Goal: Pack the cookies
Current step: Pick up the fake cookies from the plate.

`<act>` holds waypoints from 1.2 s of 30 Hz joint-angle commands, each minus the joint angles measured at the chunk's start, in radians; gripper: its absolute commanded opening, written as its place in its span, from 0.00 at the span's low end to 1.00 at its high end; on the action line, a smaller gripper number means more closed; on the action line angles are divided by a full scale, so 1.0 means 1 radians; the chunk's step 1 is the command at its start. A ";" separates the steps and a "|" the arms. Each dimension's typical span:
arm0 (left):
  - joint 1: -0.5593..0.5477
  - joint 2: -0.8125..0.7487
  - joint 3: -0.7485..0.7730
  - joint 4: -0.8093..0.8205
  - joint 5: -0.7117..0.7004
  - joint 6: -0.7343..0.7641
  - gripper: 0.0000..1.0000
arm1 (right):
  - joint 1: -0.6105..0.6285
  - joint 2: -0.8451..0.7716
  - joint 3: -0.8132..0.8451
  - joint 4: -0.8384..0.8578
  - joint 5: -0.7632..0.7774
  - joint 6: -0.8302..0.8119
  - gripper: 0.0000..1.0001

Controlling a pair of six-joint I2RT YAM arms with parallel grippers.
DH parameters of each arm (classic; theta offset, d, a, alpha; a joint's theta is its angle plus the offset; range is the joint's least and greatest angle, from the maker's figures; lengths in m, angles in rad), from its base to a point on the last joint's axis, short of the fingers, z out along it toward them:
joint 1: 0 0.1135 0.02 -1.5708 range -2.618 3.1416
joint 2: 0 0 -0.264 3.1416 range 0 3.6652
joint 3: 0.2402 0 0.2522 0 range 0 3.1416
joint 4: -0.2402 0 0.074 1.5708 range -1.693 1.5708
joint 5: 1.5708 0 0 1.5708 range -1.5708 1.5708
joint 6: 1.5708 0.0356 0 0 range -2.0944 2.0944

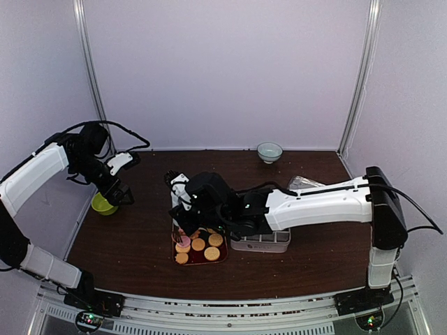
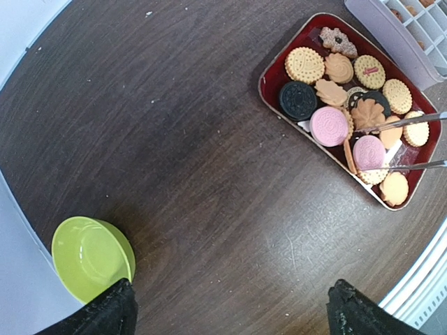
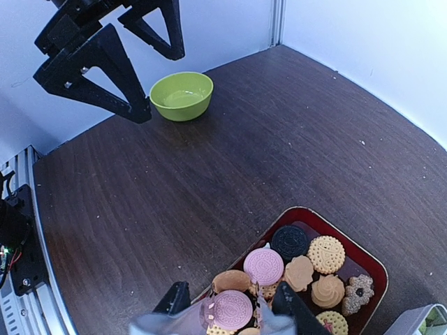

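The cookies lie heaped in a dark red tray, mostly golden, with two pink and at least two black; the same cookies and tray show in the other views. My right gripper hangs over the tray's near corner, shut on metal tongs. The tong tips flank a pink cookie; whether it is lifted does not show. My left gripper is open over bare table, beside a green bowl.
A white compartment box stands right of the tray. A small pale bowl sits at the back wall and a clear wrapper behind the right arm. The green bowl is by the left edge.
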 commanded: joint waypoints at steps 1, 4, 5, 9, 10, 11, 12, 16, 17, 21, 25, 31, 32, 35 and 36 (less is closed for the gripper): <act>0.005 -0.012 0.013 0.001 0.019 0.008 0.98 | 0.011 0.008 0.002 0.023 0.000 -0.003 0.39; 0.006 -0.018 0.010 0.000 0.013 0.010 0.98 | 0.014 0.018 0.007 0.019 -0.014 -0.001 0.39; 0.006 -0.019 0.009 0.000 0.013 0.010 0.98 | 0.016 0.021 0.009 0.017 -0.016 0.001 0.39; 0.005 -0.015 0.010 -0.001 0.020 0.004 0.98 | 0.023 0.022 0.002 0.009 -0.017 0.002 0.39; 0.006 -0.013 0.011 -0.001 0.024 0.003 0.98 | 0.025 0.020 0.000 0.006 -0.016 0.000 0.38; 0.006 -0.011 0.012 -0.001 0.025 0.002 0.98 | 0.028 0.017 -0.002 0.004 -0.016 0.000 0.38; 0.006 -0.011 0.012 -0.001 0.025 0.002 0.98 | 0.031 0.014 -0.004 -0.001 -0.015 -0.002 0.36; 0.006 -0.010 0.016 0.000 0.025 0.002 0.98 | 0.037 -0.006 -0.016 -0.006 -0.018 0.007 0.33; 0.006 -0.008 0.018 -0.001 0.026 0.001 0.98 | 0.036 -0.014 -0.021 -0.006 -0.022 0.010 0.33; 0.006 -0.005 0.024 -0.001 0.028 0.002 0.98 | 0.037 -0.030 -0.043 -0.001 -0.018 0.016 0.33; 0.006 -0.003 0.026 -0.003 0.028 0.001 0.98 | 0.038 -0.018 -0.040 -0.019 0.010 0.008 0.40; 0.005 -0.011 0.016 -0.004 0.018 0.007 0.98 | 0.037 -0.037 -0.033 0.002 0.019 -0.011 0.42; 0.005 -0.011 0.016 -0.004 0.017 0.007 0.98 | 0.036 -0.036 -0.027 0.001 0.008 -0.012 0.42; 0.006 -0.015 0.018 -0.005 0.016 0.009 0.98 | 0.037 -0.043 -0.026 0.010 -0.023 -0.007 0.42; 0.006 -0.016 0.017 -0.005 0.016 0.010 0.98 | 0.037 -0.047 -0.028 0.012 -0.024 -0.004 0.42</act>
